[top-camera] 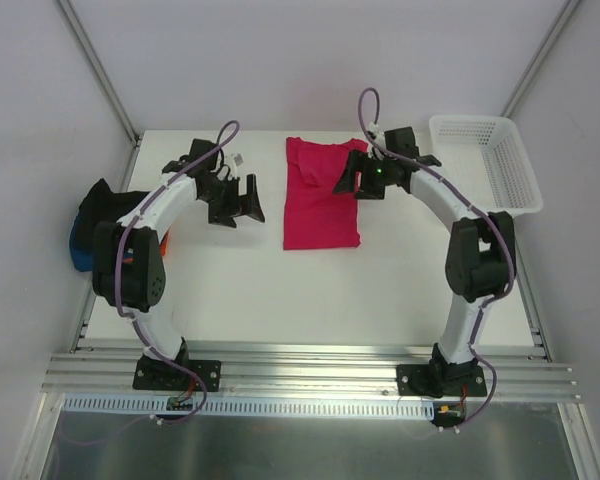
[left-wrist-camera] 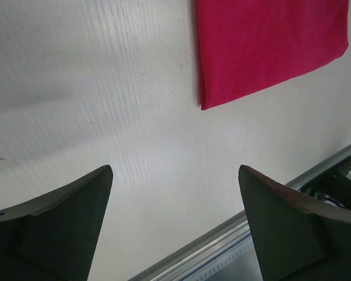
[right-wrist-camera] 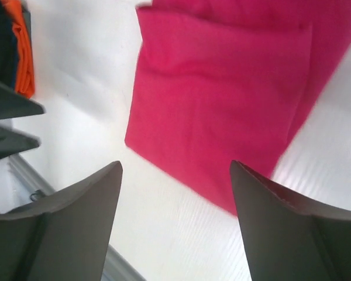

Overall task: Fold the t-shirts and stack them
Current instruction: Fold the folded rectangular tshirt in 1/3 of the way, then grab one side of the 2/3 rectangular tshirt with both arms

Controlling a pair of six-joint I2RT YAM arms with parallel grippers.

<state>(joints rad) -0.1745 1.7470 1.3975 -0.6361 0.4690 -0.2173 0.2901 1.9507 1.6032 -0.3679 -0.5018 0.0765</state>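
At the far left edge of the tabletop [top-camera: 240,290] we are seeing a heap of three shirts. A black shirt [top-camera: 105,200] is lying on top, a blue shirt [top-camera: 78,250] is showing beneath it at the near side, and an orange shirt [right-wrist-camera: 23,64] is peeking out beside them. Our left arm is partly hiding the heap. Right of it we are holding our left end effector [left-wrist-camera: 175,175] above bare tabletop, its fingers spread wide with nothing between them. It is standing a little apart from the left edge of the pink shirt [top-camera: 320,200]. That shirt is lying flat in the middle of the tabletop toward the far side, folded into a long rectangle with one layer over another. We are hovering our right end effector [right-wrist-camera: 175,170] over the shirt's right edge, fingers also wide apart and gripping nothing. Farther right, a white mesh basket [top-camera: 518,170] is sitting at the far right corner, well apart from the shirt.
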